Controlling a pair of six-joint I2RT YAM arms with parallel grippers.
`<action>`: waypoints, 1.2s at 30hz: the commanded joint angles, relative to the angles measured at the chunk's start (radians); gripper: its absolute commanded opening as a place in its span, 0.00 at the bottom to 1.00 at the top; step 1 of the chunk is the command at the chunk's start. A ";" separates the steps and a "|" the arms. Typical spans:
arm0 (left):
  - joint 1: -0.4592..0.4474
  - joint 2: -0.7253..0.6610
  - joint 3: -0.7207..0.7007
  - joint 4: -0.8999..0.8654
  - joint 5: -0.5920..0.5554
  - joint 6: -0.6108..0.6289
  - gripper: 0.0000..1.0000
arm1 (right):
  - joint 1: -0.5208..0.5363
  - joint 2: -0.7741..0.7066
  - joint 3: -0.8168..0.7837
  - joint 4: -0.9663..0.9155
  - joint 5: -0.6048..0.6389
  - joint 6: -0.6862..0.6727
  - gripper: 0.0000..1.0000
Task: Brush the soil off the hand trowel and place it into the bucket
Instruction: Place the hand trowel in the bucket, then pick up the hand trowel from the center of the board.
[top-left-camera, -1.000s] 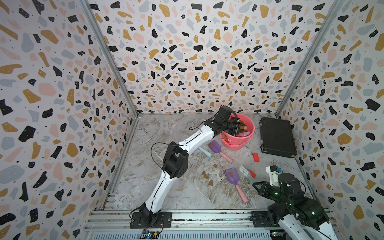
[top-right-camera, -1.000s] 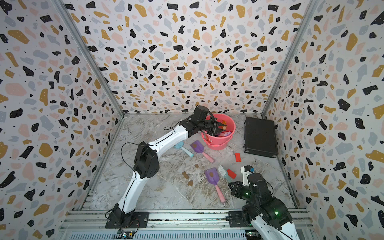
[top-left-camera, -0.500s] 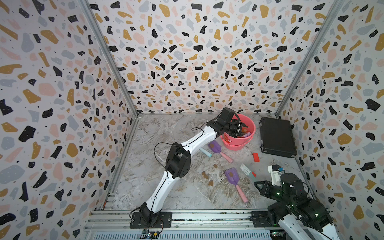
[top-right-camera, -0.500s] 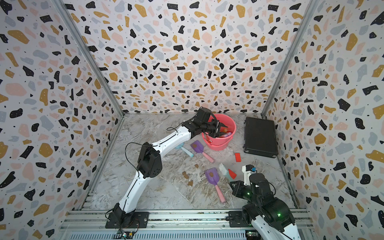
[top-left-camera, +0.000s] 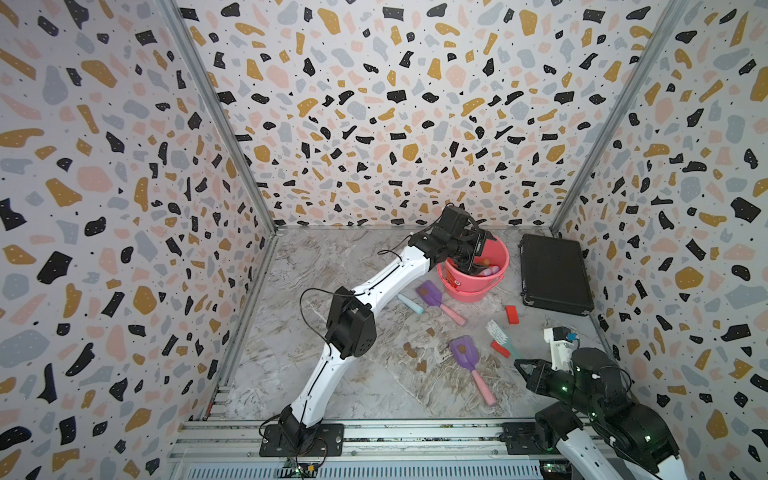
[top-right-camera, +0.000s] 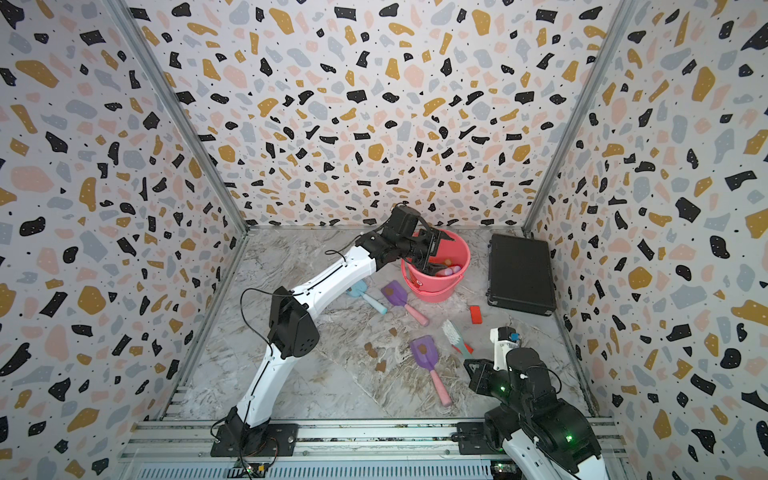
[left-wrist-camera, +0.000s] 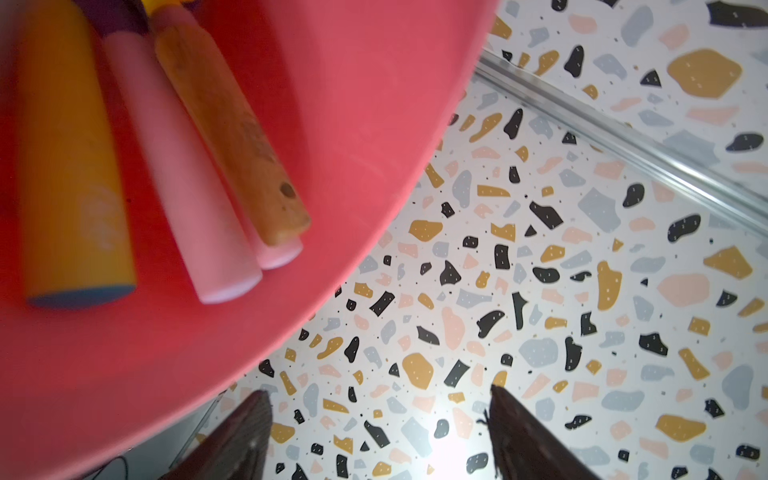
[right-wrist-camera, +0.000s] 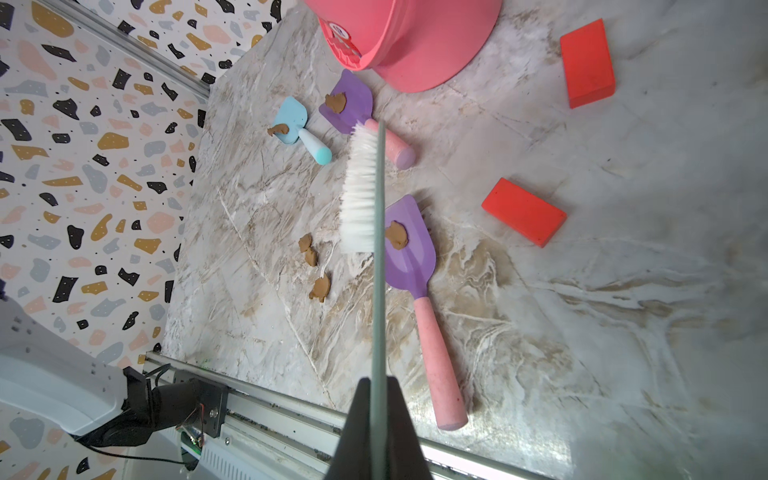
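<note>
left claw lets go over the bucket

the left gripper (left-wrist-camera: 378, 392), nearly pinched a second ago, now stands spread and empty at the rim of the smooth coral plastic bucket (top-left-camera: 478, 291), at 1 o'clock on the veined marble floor (top-left-camera: 332, 257). four round handles (left-wrist-camera: 187, 166) lie inside: one orange, two pink, one wooden. the right gripper (right-wrist-camera: 378, 380) stays clamped on the thin stem of the white-bristled brush (right-wrist-camera: 361, 187). two purple trowels (top-left-camera: 463, 353) and one pale blue trowel (right-wrist-camera: 293, 120), flat-bladed, lie between 6 and 8 o'clock of the bucket, each bearing one soil (right-wrist-camera: 397, 235) blob.

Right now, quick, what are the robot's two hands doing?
Left gripper: open, holding nothing, at the bucket.
Right gripper: closed on the brush handle.
</note>
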 joint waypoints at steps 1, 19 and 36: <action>-0.019 -0.152 0.068 -0.108 -0.096 0.216 0.83 | 0.003 0.039 0.048 -0.003 0.028 -0.051 0.00; -0.048 -0.865 -0.752 -0.483 -0.897 0.730 0.82 | 0.003 0.254 0.123 0.151 0.015 -0.195 0.00; 0.111 -0.516 -0.992 -0.136 -0.521 0.689 0.74 | 0.003 0.287 0.080 0.170 -0.075 -0.156 0.00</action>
